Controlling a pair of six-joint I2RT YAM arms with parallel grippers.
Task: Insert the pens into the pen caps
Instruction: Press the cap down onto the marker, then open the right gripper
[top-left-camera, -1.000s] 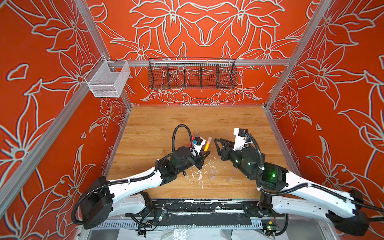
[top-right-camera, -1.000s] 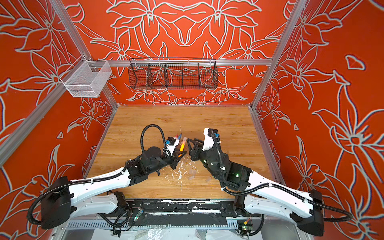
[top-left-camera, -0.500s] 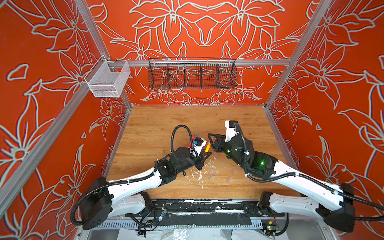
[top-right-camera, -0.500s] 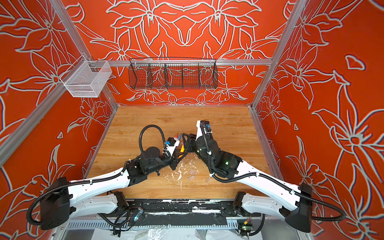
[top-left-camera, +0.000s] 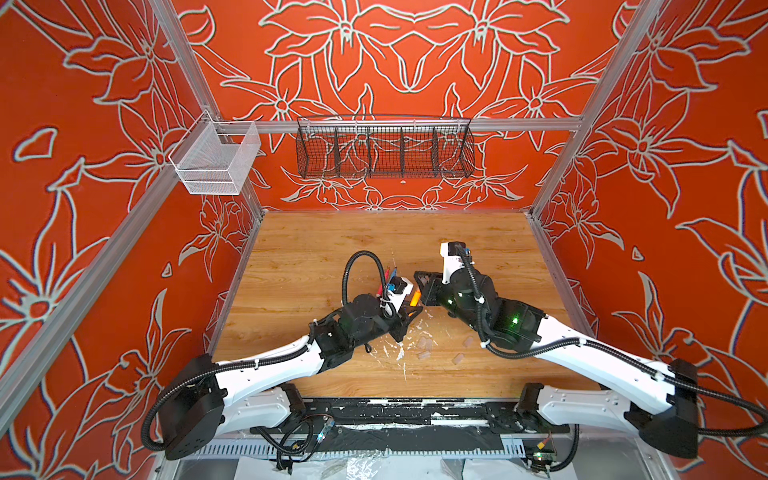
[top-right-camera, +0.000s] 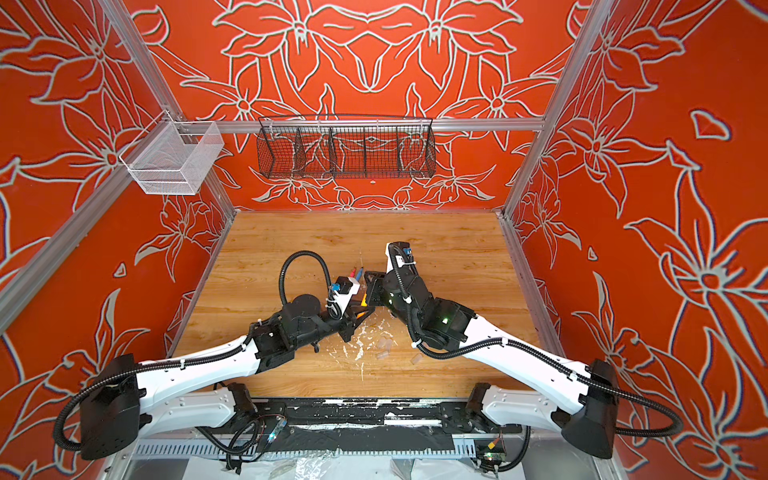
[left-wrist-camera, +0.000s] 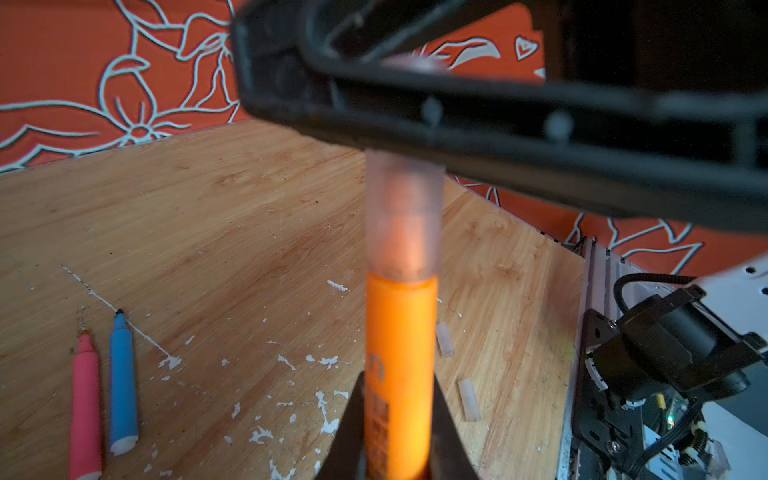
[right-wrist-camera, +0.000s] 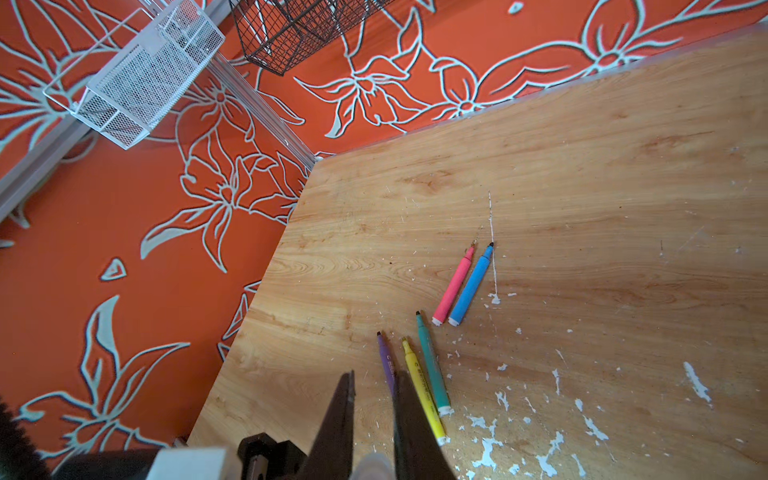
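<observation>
Since a second ago the right arm has swung left and up the frame, toward the centre, and its jaws have closed. In a top view the right gripper (top-left-camera: 422, 289) now meets the left gripper (top-left-camera: 409, 316) at the middle of the wooden table (top-left-camera: 316, 249).

The left gripper is clamped around the barrel of the orange pen (left-wrist-camera: 399, 353), pointing it at the right gripper. The right gripper is closed on a clear cap (left-wrist-camera: 402, 216). The cap sits over the pen's tip, with its open end reaching the orange barrel.

Five more pens lie uncapped on the table. The pink pen (right-wrist-camera: 453, 282) and blue pen (right-wrist-camera: 471, 286) lie side by side, and in the top view they show just up and left of the grippers. Near them the green pen (right-wrist-camera: 432, 365), yellow pen (right-wrist-camera: 422, 390) and purple pen (right-wrist-camera: 386, 361) are fanned together.

Several loose caps (top-left-camera: 458, 358) lie below the grippers, lower right of centre.
</observation>
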